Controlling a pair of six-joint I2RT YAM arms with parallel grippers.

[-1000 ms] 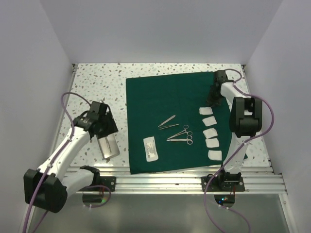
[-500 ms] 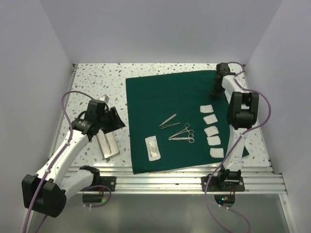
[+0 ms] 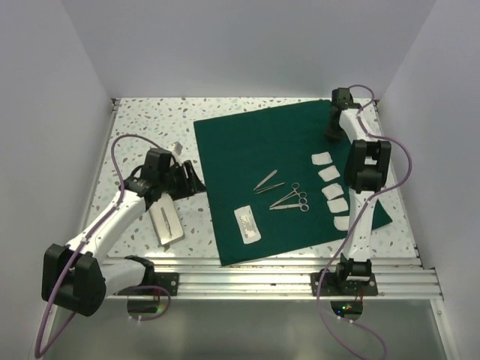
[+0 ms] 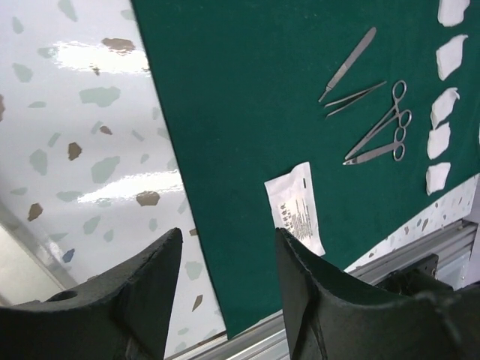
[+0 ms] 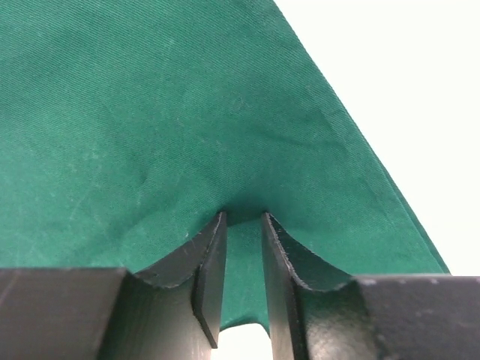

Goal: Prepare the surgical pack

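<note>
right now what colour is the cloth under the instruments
The cloth is plain dark green, clearest in the top external view.

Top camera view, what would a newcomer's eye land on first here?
The dark green cloth dominates the speckled table, lying slightly askew, with tweezers, ring-handled clamps, a white packet and a column of five gauze squares laid out on it. At its far right corner the right gripper is opening just over the fabric, while the left gripper hangs open at the cloth's left edge.

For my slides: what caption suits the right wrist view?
Close-up: right fingers stand apart just over the dark green surgical pack near its edge.
</note>
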